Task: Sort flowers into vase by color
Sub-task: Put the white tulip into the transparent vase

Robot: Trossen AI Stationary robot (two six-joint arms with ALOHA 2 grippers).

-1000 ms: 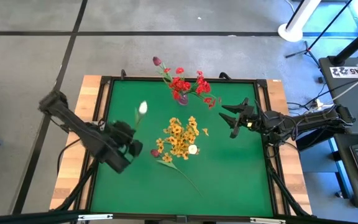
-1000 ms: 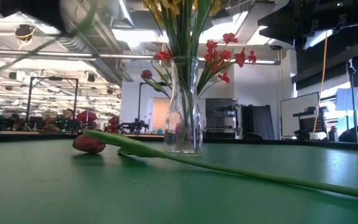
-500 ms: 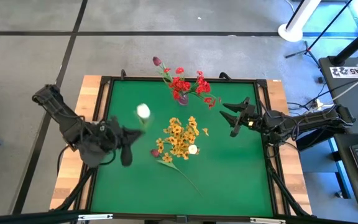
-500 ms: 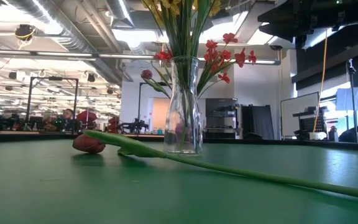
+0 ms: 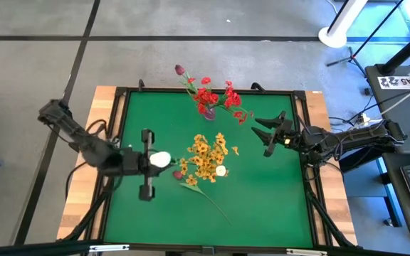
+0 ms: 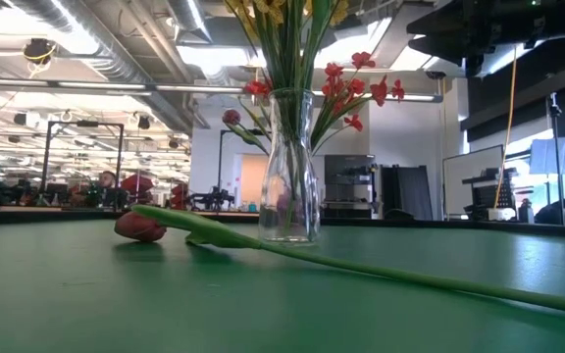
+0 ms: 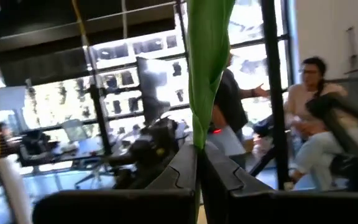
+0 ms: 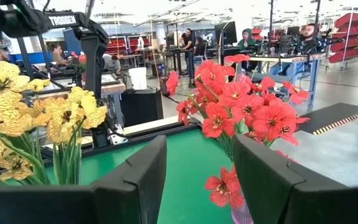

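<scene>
While your left gripper (image 5: 150, 161) stays clamped on a green stem (image 7: 207, 74), the white bud (image 5: 161, 160) it carries has come up: a second ago it was lower over the mat, now it is held high above the table. The left arm has also swung, its wrist now pointing across the table toward the middle. In your left wrist view the fingers (image 7: 179, 177) meet around the stem with no gap.

Your right gripper (image 5: 267, 134) has not moved; it hovers at the right side of the mat (image 5: 262, 199) with its jaws parted and nothing between them, facing the red flowers (image 8: 241, 102).

The clear vase (image 6: 289, 167) holds yellow stems and the purple vase red ones as before, and the maroon tulip (image 6: 141, 226) lies flat on the mat, unchanged.
</scene>
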